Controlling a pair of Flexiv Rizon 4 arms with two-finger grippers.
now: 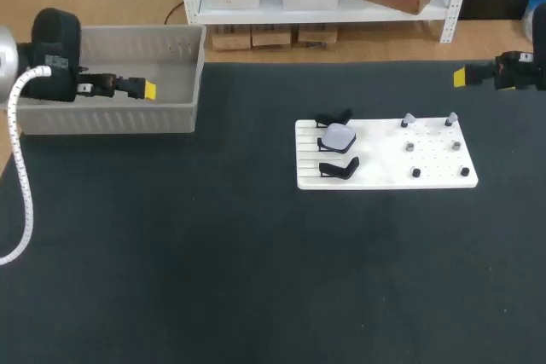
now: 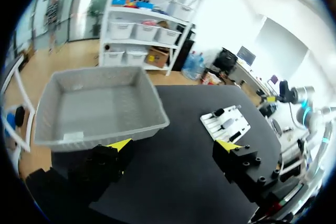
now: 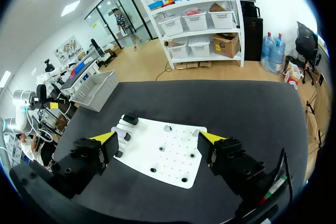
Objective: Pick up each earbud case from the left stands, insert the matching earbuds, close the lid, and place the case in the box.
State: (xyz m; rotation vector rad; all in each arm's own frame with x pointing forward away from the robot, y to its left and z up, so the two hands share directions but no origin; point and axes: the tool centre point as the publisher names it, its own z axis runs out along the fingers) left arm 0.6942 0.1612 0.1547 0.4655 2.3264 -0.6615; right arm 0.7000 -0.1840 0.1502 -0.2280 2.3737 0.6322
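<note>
On the black table [image 1: 213, 253], a white board [image 1: 384, 159] lies at about three o'clock from the middle. A grey box [image 1: 111, 117] stands at about ten o'clock, near the far left corner. On the nine o'clock side of the board there are three black stands [image 1: 339, 169] in a row. Only the middle one carries an earbud case [image 1: 339, 135], which is pale and has its lid down. On the three o'clock side of the board, small grey and dark pieces [image 1: 410, 147] sit apart from each other. They are probably the earbuds, but they are too small to be sure. The left gripper [image 2: 173, 148] hangs above the box, with its fingers spread wide and nothing between them. The right gripper [image 3: 157, 139] is at about two o'clock, beyond the far right corner of the board. It is well apart from the board, with its fingers also spread wide and holding nothing.
</note>
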